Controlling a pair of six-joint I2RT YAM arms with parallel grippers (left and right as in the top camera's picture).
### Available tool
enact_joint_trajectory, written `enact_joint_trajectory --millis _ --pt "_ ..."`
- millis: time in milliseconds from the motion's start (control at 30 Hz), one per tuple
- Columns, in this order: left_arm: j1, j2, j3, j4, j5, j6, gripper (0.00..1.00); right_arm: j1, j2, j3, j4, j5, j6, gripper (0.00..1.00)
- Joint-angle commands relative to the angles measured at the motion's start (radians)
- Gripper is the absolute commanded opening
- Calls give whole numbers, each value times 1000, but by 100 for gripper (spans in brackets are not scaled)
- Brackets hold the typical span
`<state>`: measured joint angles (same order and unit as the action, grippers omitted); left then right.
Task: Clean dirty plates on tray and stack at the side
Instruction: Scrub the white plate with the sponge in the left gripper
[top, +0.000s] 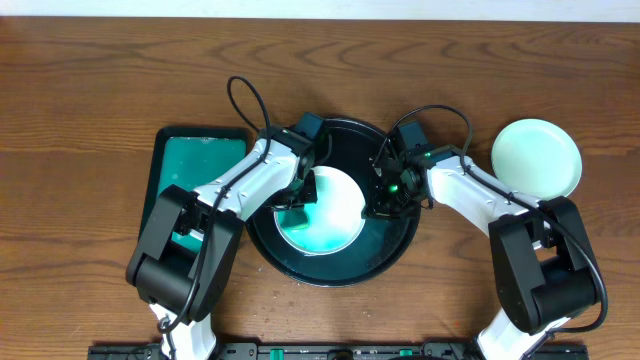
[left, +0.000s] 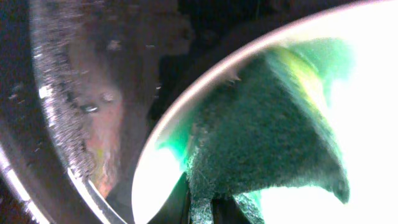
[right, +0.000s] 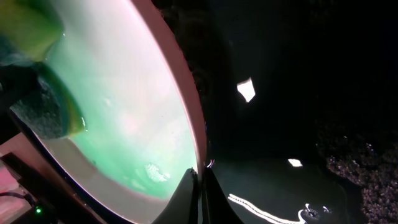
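Mid-wipe. Your left gripper (left: 211, 208) pinches the sponge (left: 267, 137) and presses it on the plate (top: 345, 195). Your right gripper (right: 200, 193) is clamped on that plate's right rim. The plate lies alone in the tray (top: 405, 250), frame centre, with green showing at its lower left. Next, scrub that off, then lift the plate out to the clean plate (top: 536, 158), upper right. The green tray (top: 195, 160), left, holds nothing I can see.

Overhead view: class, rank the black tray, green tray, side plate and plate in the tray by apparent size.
Largest first:
1. black tray
2. green tray
3. side plate and plate in the tray look alike, so they tie.
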<state>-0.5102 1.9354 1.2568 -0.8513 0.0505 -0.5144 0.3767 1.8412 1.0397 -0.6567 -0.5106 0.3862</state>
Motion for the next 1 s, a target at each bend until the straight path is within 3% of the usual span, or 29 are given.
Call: enact_joint_trajectory --millis 0,133,367,633,967 --pt "-52 97 -87 -19 157 121 7 -1 5 -8 -17 61 -5 1" --pt "-60 97 -86 -16 -18 56 7 -1 5 -8 -27 61 -5 1" --pt "-49 97 -72 80 -309 80 7 -1 5 -8 -30 60 -5 1" --pt "-49 97 -34 199 -333 141 7 -1 5 -8 -39 61 -10 1" --pt "-49 59 53 202 -359 132 7 -1 5 -8 -43 61 -21 1"
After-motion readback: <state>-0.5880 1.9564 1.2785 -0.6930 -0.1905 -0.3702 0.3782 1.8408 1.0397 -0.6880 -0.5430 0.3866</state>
